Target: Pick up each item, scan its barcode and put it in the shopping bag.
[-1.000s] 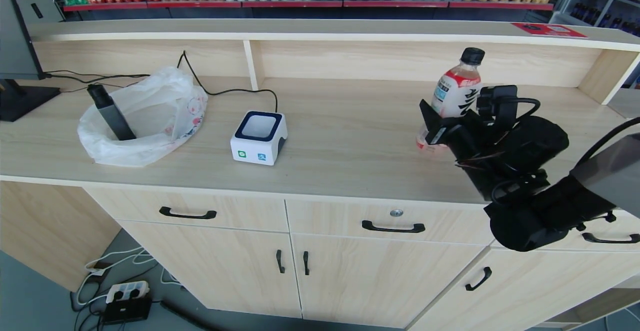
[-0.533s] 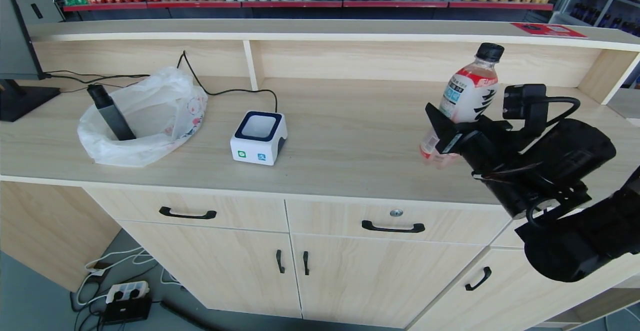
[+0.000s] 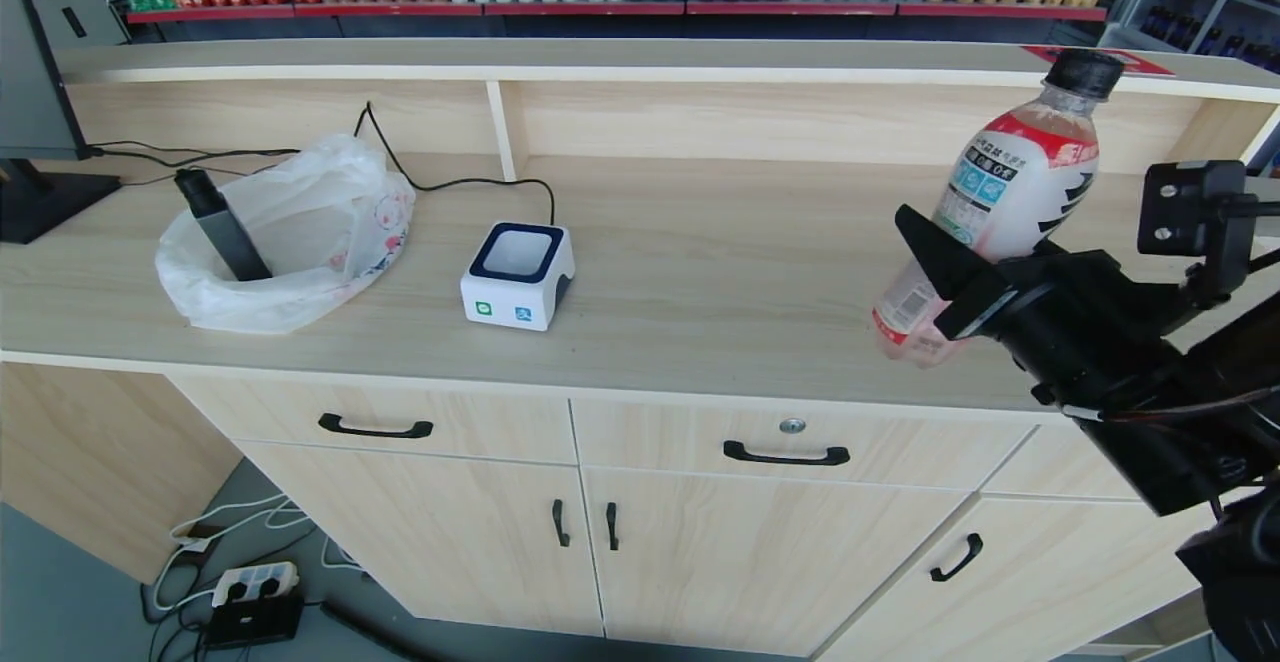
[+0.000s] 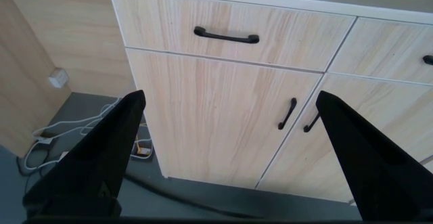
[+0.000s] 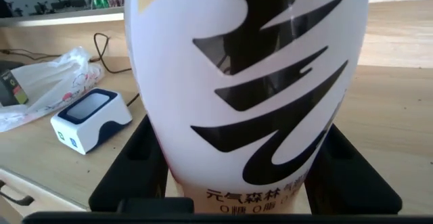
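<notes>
The table (image 3: 700, 272) is seen with a white bag (image 3: 300, 232) lying open at its left end. At the right end, at 3 o'clock from the bag, the bottle (image 3: 1000, 192) is held tilted, cap toward 1 o'clock, pinched low on its body by the right gripper's (image 3: 955, 277) fingers. Between them the scanner (image 3: 518, 274) is set, window up. A dark box (image 3: 222, 225) is propped inside the bag. The left gripper (image 4: 230, 156) is held before cupboard doors (image 4: 216, 116), fingers spread wide.

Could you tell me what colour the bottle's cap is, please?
The bottle has a black cap, clearest in the head view.
</notes>
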Controlling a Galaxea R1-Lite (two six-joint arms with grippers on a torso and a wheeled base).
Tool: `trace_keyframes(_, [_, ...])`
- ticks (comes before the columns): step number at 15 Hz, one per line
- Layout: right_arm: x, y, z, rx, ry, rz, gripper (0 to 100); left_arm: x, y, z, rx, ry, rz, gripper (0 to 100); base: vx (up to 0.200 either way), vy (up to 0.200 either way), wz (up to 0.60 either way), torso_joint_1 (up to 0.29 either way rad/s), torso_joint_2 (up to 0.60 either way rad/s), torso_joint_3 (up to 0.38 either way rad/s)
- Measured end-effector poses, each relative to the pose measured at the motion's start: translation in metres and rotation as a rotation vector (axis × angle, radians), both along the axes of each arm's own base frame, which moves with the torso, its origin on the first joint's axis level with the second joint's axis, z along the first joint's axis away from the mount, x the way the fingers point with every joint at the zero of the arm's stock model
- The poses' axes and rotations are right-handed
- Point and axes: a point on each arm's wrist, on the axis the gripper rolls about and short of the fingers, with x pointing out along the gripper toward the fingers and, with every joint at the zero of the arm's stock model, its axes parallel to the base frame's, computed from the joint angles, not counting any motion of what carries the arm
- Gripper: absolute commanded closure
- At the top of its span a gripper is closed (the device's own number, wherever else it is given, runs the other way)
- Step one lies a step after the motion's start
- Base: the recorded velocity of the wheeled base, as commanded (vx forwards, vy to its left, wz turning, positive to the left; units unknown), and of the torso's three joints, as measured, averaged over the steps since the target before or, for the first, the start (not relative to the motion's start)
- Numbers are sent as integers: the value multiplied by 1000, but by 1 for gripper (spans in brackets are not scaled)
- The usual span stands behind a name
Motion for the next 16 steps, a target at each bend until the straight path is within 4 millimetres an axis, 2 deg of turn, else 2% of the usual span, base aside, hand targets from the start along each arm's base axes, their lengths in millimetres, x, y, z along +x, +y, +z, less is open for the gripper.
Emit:
trace_keyframes(3, [-37,0,0,-7,1,68,100,0,0,0,0,0,0,0,0,0,0,0,0,0])
trace_keyframes(9, [-94,-28,-11,-8,14,91,100,0,0,0,0,0,0,0,0,0,0,0,0,0])
trace_keyframes(12, [-114,-23,-11,59,27,239,100,0,0,0,0,0,0,0,0,0,0,0,0,0])
trace_keyframes(16, [-125,-23,-9,120,40,393,100,0,0,0,0,0,0,0,0,0,0,0,0,0])
